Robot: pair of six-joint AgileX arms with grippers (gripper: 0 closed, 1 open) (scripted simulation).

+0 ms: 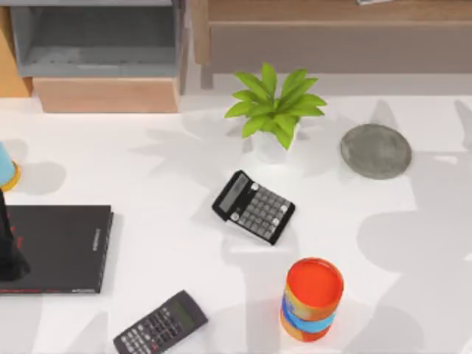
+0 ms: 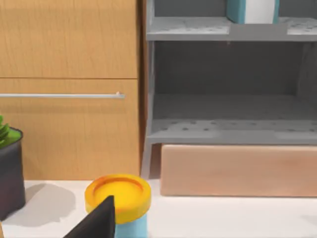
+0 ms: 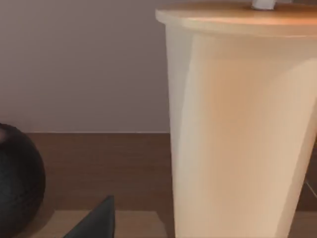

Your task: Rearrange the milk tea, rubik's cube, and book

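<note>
In the right wrist view, a dark wedge of the right gripper (image 3: 94,222) is seen at the near edge; whether it is released or clenched cannot be told. Just beside it the milk tea (image 3: 237,129) is seen upright. It is a smooth, tapered, translucent beige cup with a flat lid and a white straw (image 3: 262,4) stub. Its base is cut off. A matte black rounded object (image 3: 17,181) is seen on the brown wooden surface (image 3: 99,153), with a plain mauve wall behind.

In the left wrist view, a dark wedge of the left gripper (image 2: 96,223) is seen; its grip state cannot be told either. Just past it a pale-blue can (image 2: 119,198) with a glossy yellow lid is seen, and a dark pot (image 2: 10,171) with green leaves nearby. Farther back a wood-grain cabinet (image 2: 69,49) with a thin metal bar handle and a speckled grey shelf unit (image 2: 228,129) are seen. The book (image 2: 250,10) is stood on the upper shelf, blue cover and white page edges showing.

In the top view, the left arm (image 1: 9,247) is seen over a thin black book (image 1: 63,247) at the white table's (image 1: 169,243) left edge. Nearest are a dark calculator (image 1: 160,324) and an orange-lidded banded can (image 1: 313,299). Mid-table a second calculator (image 1: 253,206) is laid aslant. Beyond it are a leafy plant in a white pot (image 1: 271,110) and a flat grey stone-like disc (image 1: 376,151).
</note>
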